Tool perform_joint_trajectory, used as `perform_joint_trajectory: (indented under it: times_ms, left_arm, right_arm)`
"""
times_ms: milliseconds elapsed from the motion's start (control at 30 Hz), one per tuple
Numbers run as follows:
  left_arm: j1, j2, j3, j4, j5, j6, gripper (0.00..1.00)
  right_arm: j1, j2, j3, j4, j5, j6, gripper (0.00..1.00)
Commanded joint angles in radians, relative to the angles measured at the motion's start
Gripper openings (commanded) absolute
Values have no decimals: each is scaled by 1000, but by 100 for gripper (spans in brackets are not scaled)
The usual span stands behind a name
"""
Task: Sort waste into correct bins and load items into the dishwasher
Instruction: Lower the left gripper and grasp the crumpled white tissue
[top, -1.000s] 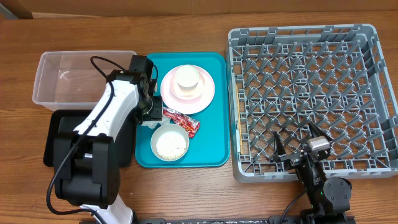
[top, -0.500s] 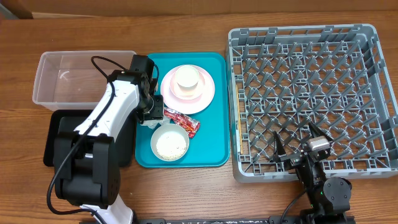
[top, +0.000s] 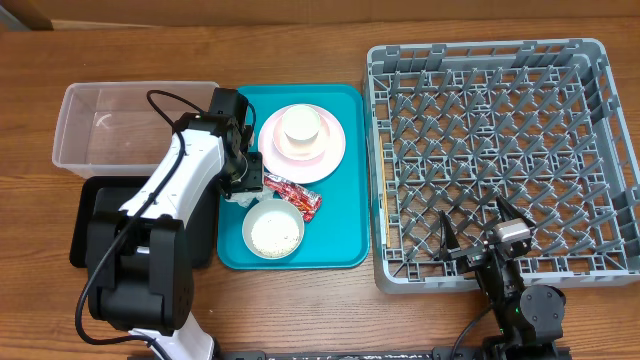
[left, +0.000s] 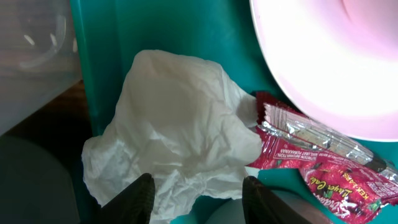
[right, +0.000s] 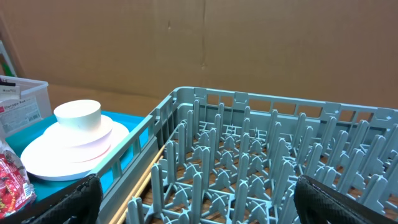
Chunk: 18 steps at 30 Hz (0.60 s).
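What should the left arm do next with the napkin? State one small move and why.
Probably close the left gripper on the crumpled white napkin. Its jaws stand on either side of the napkin's lower edge on the teal tray, beside the red snack wrapper, and a firm pinch isn't evident yet.

You had before you a soft, creased paper napkin (left: 180, 124), a glossy crinkled foil wrapper (left: 311, 155), a smooth shiny plate (left: 323, 56), a matt grey plastic rack (top: 480, 48) and a grained wooden table (top: 300, 305).

one plate (top: 326, 156), one napkin (left: 180, 124) — one wrapper (top: 292, 194)
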Motion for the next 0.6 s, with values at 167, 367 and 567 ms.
perform_joint_trajectory:
  times_ms: [167, 367, 567]
  left_arm:
    - [-25, 11, -59, 64, 12, -10, 49]
    - [-39, 11, -82, 98, 11, -10, 47]
    - [-39, 11, -83, 105, 8, -10, 47]
  right_arm:
    - [-4, -12, -10, 5, -6, 0, 100]
    - [-4, -12, -10, 5, -6, 0, 100]
    - [-4, -12, -10, 5, -6, 0, 100]
